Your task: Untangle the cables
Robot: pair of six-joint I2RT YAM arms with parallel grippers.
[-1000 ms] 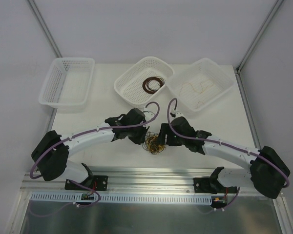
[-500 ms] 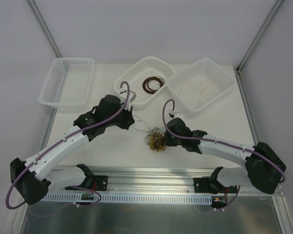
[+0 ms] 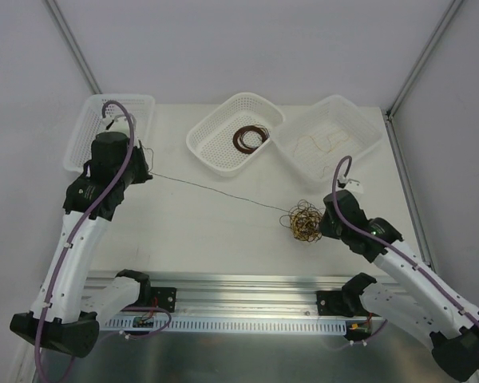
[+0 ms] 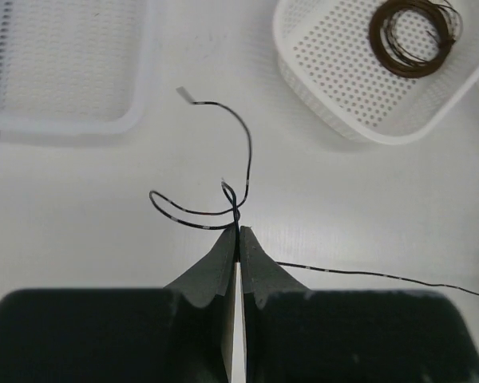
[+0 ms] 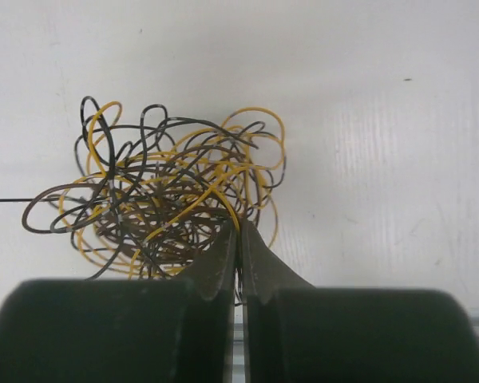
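Note:
The cables form a tangle (image 3: 306,221) of black, brown and yellow wires held up above the white table at the right. In the right wrist view the tangle (image 5: 160,191) lies just ahead of my right gripper (image 5: 239,229), which is shut on strands at its near edge. My right gripper (image 3: 322,223) touches the tangle's right side. One black cable (image 3: 223,191) runs taut from the tangle to my left gripper (image 3: 146,173), far left by the left basket. My left gripper (image 4: 238,233) is shut on this black cable (image 4: 367,274), and its loose curly end (image 4: 243,140) sticks out beyond the tips.
Three white mesh baskets stand at the back: a left basket (image 3: 80,152), a middle basket (image 3: 201,145) holding a coiled brown cable (image 3: 251,137), and a right basket (image 3: 369,146) holding tan wires (image 3: 323,144). The metal rail (image 3: 247,283) runs along the near edge.
My right gripper shut on the tangle and carried it to the right. My left arm swung far left and back with the black cable, drawing it out straight.

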